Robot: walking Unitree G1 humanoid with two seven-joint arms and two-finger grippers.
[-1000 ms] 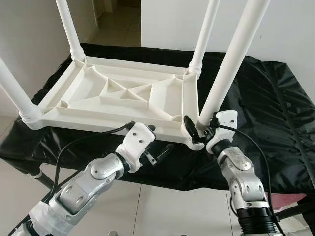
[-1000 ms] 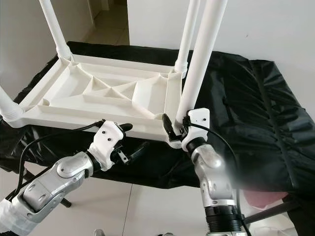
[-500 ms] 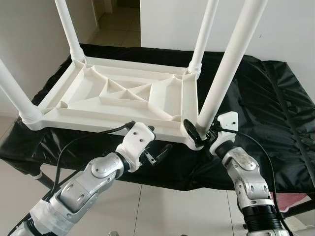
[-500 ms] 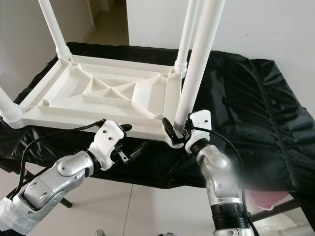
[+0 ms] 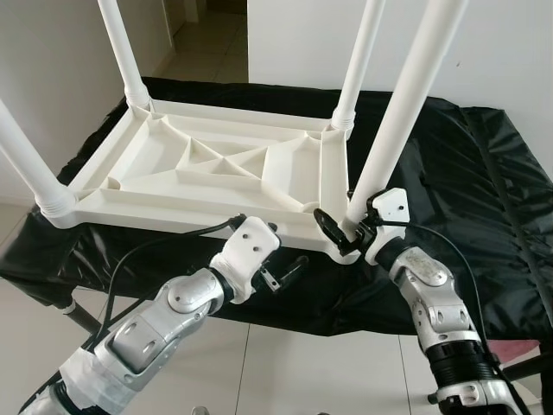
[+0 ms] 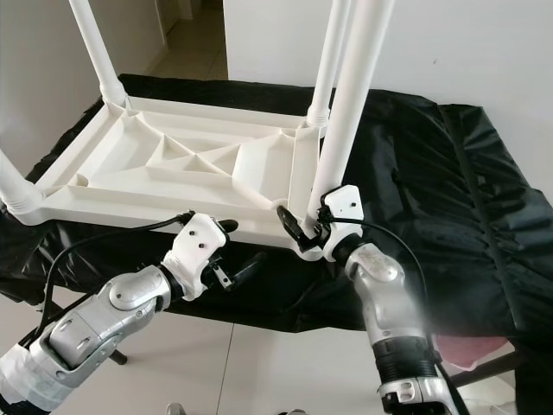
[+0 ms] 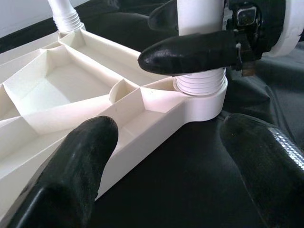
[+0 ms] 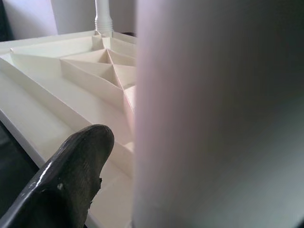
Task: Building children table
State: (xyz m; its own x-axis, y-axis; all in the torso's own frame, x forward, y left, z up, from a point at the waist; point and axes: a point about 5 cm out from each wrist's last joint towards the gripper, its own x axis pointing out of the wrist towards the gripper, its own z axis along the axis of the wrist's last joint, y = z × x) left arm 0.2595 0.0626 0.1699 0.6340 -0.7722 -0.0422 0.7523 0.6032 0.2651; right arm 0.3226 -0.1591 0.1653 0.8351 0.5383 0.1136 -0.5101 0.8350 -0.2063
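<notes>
On black cloth (image 5: 449, 156), right tool (image 5: 346, 232) open around table leg (image 5: 393, 130); left tool (image 5: 281, 268) released

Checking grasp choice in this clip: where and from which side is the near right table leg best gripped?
Low on the round shaft of the leg, just above its ribbed collar, coming from the table's near edge, as the right gripper does. The tabletop lies upside down on the black cloth, so the legs stand up, and gripping by the socket probably steadies it best.
</notes>
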